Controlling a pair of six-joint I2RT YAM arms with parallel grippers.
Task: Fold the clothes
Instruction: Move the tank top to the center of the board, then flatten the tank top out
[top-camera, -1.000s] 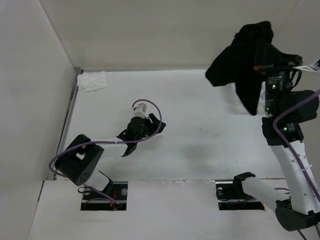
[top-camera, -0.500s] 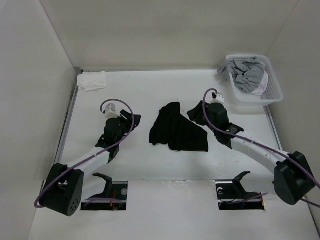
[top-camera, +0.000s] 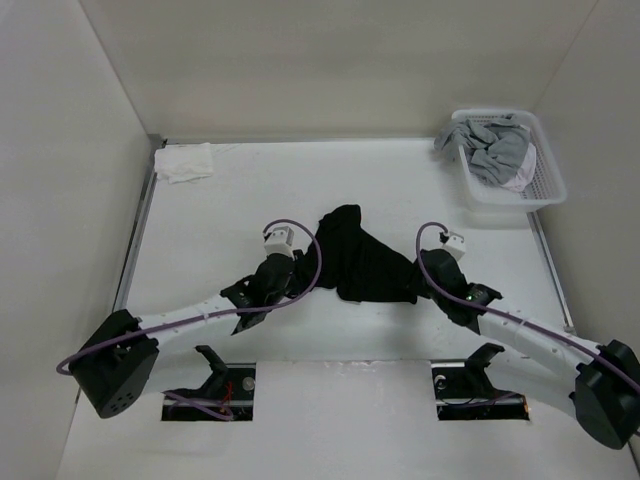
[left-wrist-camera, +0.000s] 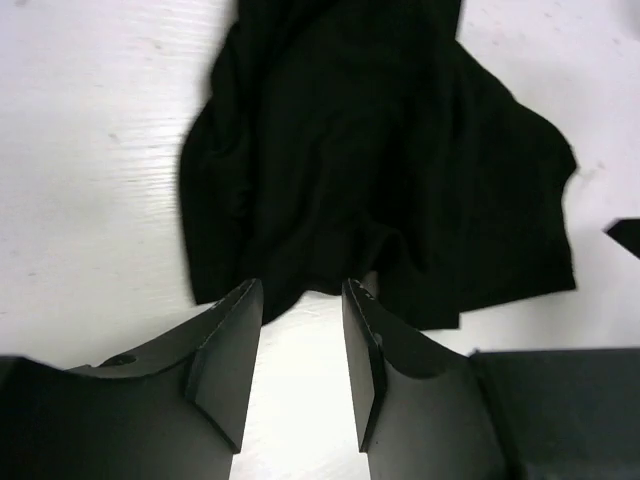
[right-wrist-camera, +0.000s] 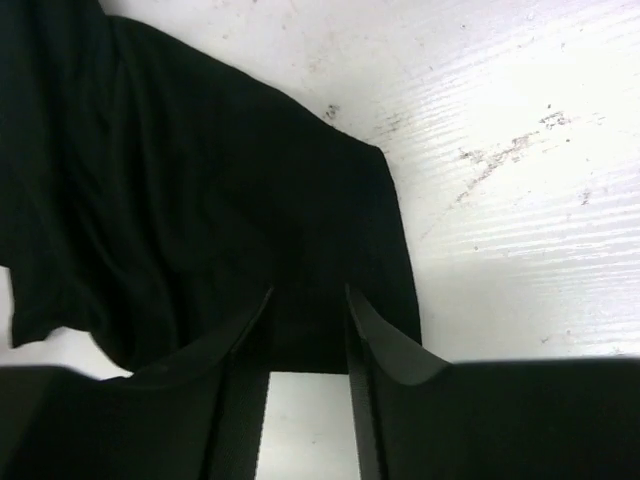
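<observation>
The clothes are a crumpled black garment lying on the white table between my two arms. My left gripper sits low at the garment's near-left edge. In the left wrist view it is open, its fingertips just reaching the black hem, with bare table showing in the gap. My right gripper is at the garment's near-right corner. In the right wrist view it is open, with the edge of the black cloth lying between its fingertips.
A white basket with grey garments stands at the back right. A small white cloth lies at the back left corner. Walls close in the table on the left, back and right.
The black garment, held high at the back right a second ago, now lies on the table. Both grippers have moved in to its near edge and the left one's jaws have narrowed while the right one's have opened.
</observation>
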